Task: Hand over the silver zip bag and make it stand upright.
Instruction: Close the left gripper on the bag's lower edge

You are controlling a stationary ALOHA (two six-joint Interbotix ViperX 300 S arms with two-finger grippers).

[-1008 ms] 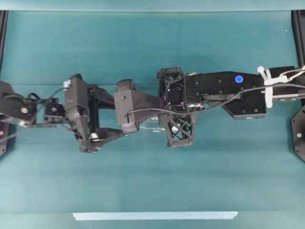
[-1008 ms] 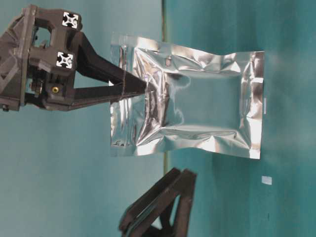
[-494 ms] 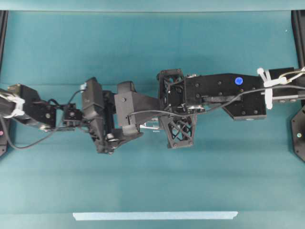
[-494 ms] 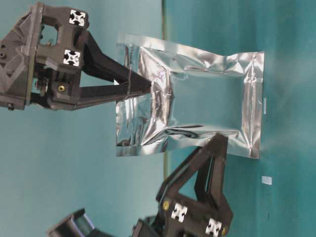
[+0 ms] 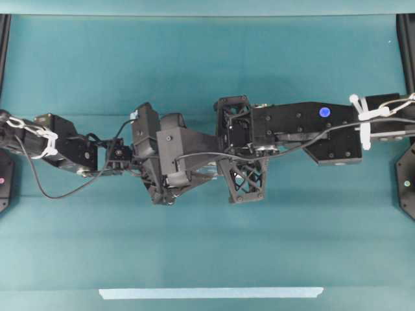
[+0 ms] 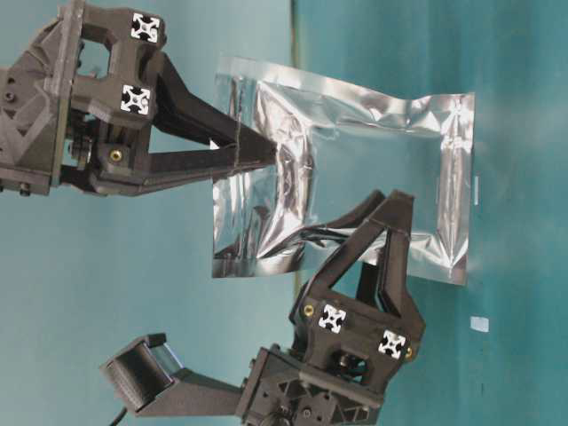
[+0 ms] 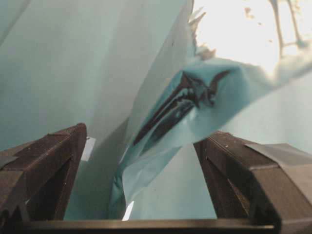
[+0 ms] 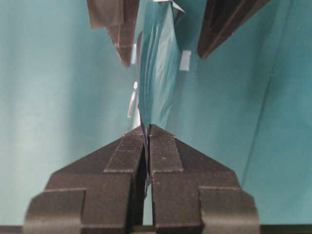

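Overhead view: both arms are seen meeting at the centre of the teal bench, the left gripper reaching in from nine o'clock and the right gripper from three o'clock; the silver zip bag is almost wholly hidden beneath them, and a pale tape strip is noted on the bench at six o'clock. Table-level view: the silver zip bag is observed clear of the bench surface, pinched at its nine o'clock edge by the right gripper, whose jaws are clamped tight on the foil. The left gripper is positioned at the bag's six o'clock edge with jaws spread wide, one finger seen in front of the foil; contact cannot be determined. A small white scrap is recorded towards four o'clock. Left wrist view: the wide-spread jaws are seen at either side of the frame, with the crinkled bag hanging between them, unclamped. Right wrist view: the jaws are pressed together on the bag's edge, the bag extending to twelve o'clock, where the left fingers stand either side of it.
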